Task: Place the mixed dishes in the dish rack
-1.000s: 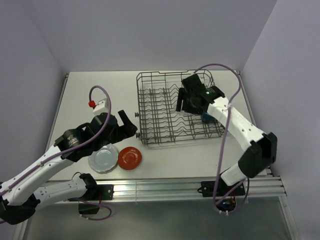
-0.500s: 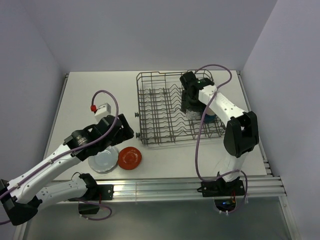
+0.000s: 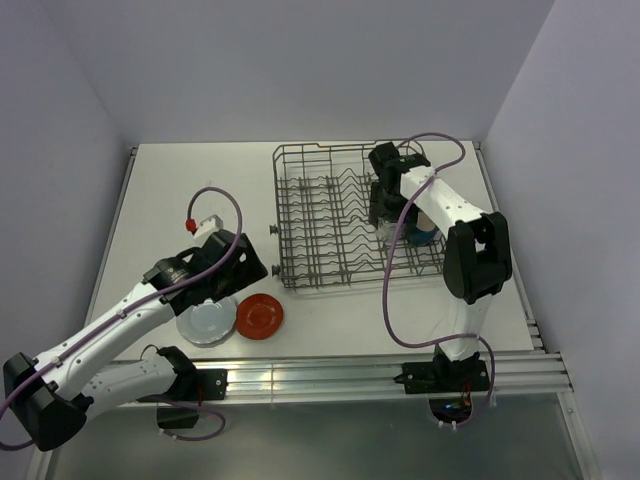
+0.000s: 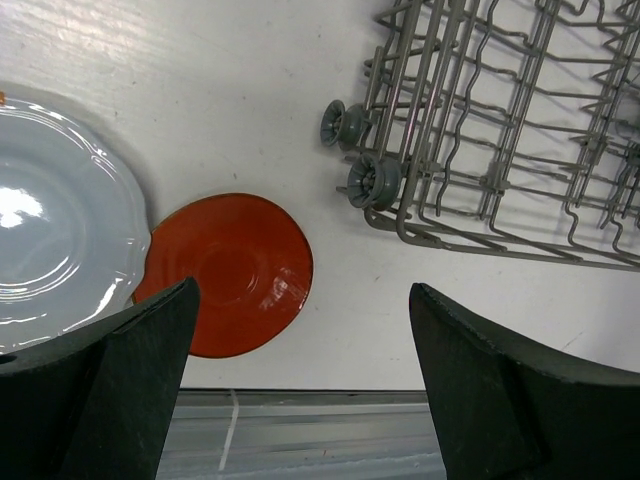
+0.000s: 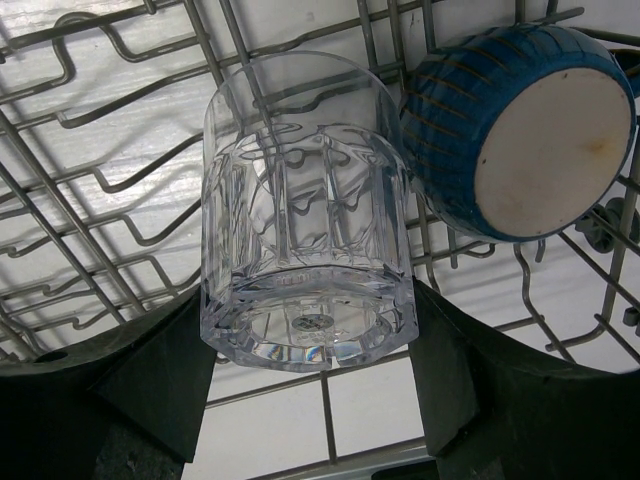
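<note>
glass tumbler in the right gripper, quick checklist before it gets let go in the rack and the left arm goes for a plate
1. Right gripper grips the glass tumbler: ok, a finger on each side near its base.
2. Tumbler over the dish rack: ok, rack wires lie right behind it.
3. Tumbler resting on the wires: cannot tell.
4. Gap to the blue ribbed dish: not ok, it sits against the tumbler's side, or almost.
5. Left gripper open and empty: ok, above the table near the plates.
6. Red-orange plate free of the blue-grey plate: not ok, their rims meet.
</note>
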Tool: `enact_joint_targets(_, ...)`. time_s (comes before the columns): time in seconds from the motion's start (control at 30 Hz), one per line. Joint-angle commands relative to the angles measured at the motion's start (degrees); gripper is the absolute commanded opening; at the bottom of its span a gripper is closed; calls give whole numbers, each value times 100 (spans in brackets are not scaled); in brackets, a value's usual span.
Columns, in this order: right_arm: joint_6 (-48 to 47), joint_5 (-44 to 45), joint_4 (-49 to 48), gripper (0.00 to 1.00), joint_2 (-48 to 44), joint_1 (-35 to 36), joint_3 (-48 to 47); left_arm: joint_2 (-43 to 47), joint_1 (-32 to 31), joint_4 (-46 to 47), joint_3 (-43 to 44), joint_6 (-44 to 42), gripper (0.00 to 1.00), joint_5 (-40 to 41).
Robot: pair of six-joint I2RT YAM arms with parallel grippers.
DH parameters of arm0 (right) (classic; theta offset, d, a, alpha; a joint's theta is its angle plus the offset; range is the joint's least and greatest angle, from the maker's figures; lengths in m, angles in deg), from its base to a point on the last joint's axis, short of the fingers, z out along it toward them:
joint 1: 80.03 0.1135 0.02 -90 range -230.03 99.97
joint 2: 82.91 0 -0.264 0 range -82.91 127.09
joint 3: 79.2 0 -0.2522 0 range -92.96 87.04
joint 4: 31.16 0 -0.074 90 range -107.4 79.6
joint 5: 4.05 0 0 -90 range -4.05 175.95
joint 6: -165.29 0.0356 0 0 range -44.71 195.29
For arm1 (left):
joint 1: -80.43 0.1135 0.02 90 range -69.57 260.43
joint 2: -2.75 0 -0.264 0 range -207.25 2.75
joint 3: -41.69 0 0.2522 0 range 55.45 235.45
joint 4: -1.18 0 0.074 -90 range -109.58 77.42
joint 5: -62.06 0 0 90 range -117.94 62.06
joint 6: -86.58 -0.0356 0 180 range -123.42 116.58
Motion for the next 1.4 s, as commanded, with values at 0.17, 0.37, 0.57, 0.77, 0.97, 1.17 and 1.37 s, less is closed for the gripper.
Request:
enact_joint_targets(0.17,-201,13,-181,68,111,-90,-282,-20,75,354,-257,261,95,-380)
enact_joint_targets(0.37,-236,4,-304,92,-109,-64,-211,-81,102,328,-416,594,98,-354)
enact_joint_targets(0.57,-272,39,-234,96,-390,-46,-194,-275,181,160,-451,964,98,-336)
enact_joint_targets(0.77,-88,319,-120,96,-1040,243,-106,-336,374,-225,-346,1411,93,-21)
enact_joint_targets(0.97,325,610,-24,96,-2059,990,272,-310,1041,-1174,58,1920,98,498)
enact_joint_targets(1.17,642,750,152,96,-2921,1605,466,-826,1850,-1886,629,1949,99,569)
enact_joint_targets(1.37,730,759,258,96,-3484,1782,580,-2143,2553,-2352,1157,1702,99,95)
